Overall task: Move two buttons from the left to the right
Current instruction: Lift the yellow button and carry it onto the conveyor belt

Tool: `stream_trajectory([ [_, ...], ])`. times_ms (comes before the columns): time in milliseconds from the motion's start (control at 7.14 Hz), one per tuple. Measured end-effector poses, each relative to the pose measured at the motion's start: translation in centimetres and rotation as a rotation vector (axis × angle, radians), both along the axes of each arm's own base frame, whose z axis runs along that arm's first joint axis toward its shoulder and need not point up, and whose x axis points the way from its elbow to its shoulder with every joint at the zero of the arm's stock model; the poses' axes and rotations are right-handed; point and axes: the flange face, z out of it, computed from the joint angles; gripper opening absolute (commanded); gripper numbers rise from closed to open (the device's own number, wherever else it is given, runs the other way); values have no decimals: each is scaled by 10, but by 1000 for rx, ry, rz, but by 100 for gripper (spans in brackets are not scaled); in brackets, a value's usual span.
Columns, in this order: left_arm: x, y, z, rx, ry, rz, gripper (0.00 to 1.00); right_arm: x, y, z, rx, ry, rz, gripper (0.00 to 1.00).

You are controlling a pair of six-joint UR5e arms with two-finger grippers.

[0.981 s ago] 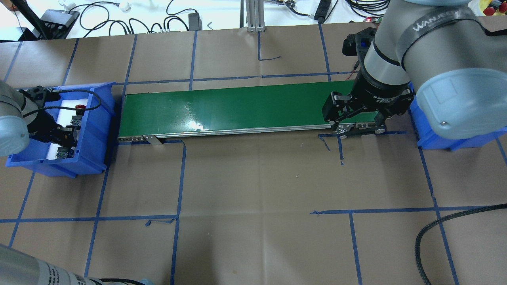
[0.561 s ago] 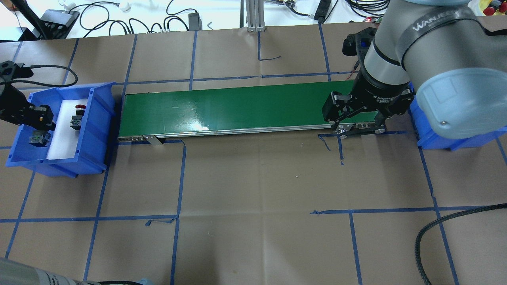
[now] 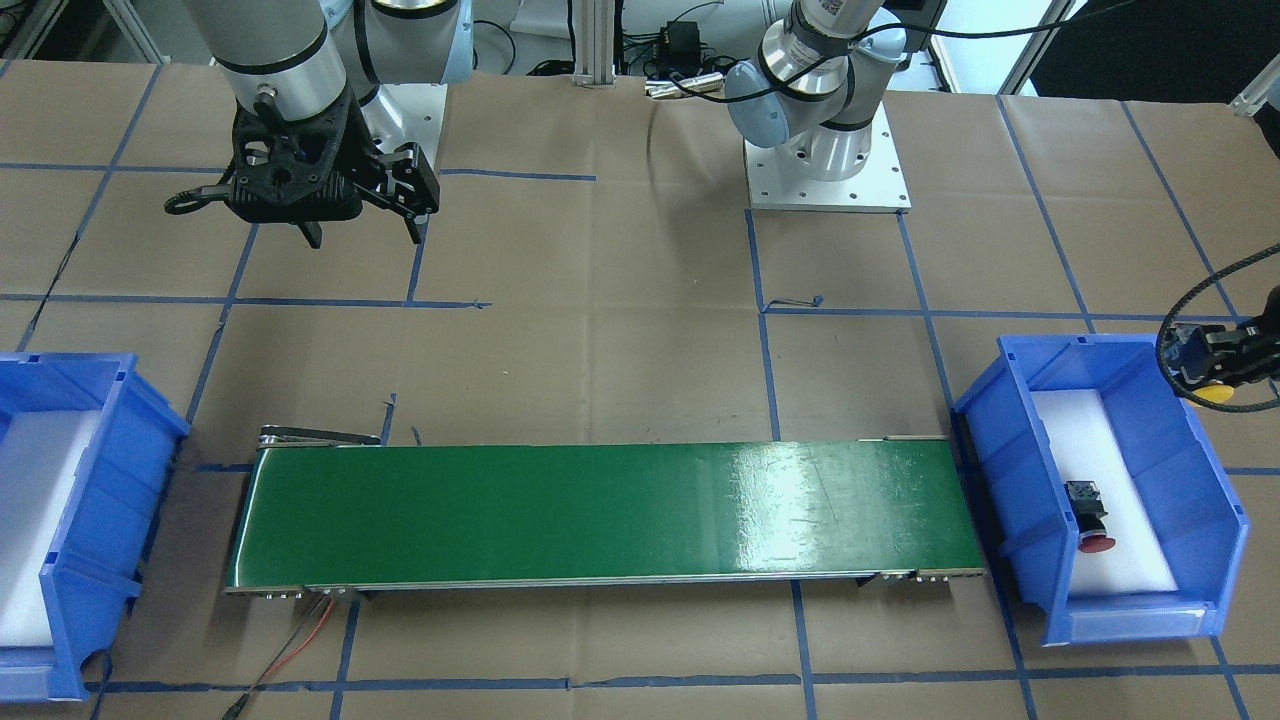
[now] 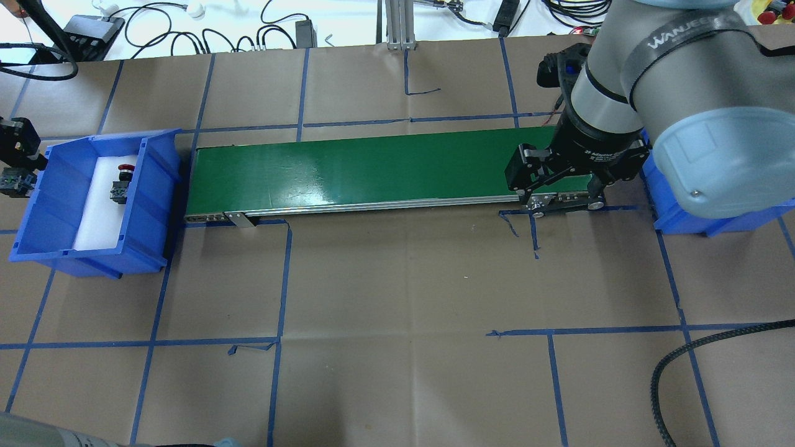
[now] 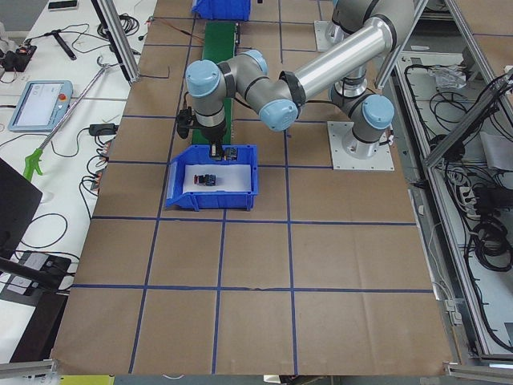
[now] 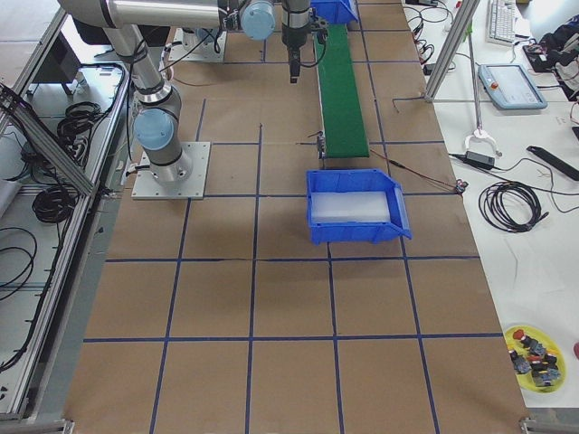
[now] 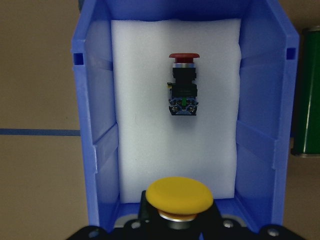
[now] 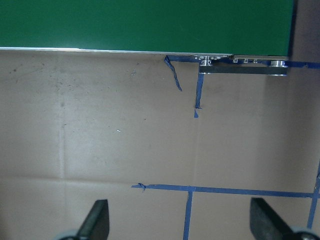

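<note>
My left gripper is shut on the yellow button and holds it raised over the outer end of the left blue bin. The yellow cap also shows at the right edge of the front-facing view. The red button lies on its side on the white foam in that bin and also shows in the front-facing view and the left wrist view. My right gripper is open and empty. It hovers over the table in front of the conveyor's right part.
A green conveyor belt runs between the left bin and a second blue bin with white foam on the robot's right. Blue tape lines cross the brown paper table. A black cable lies at the near right.
My left gripper has risen out of the left bin with the yellow button and moved outward to the overhead view's left edge. The red button and right arm have not moved.
</note>
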Motion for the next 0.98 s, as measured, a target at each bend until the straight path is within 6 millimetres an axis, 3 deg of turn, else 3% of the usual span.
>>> stream_trajectory([
  [140, -26, -10, 3, -5, -3, -27, 10, 0, 0, 0, 0, 0, 0, 100],
  [280, -67, -23, 5, -11, -8, -51, 10, 0, 0, 0, 0, 0, 0, 100],
  [701, -213, -44, -6, 5, -35, -42, 10, 0, 0, 0, 1, 0, 0, 100],
  [841, -245, -48, -20, 8, -52, -41, 10, 0, 0, -1, 1, 0, 0, 100],
  [981, -262, -55, -41, 5, -59, -41, 10, 0, 0, -1, 1, 0, 0, 100],
])
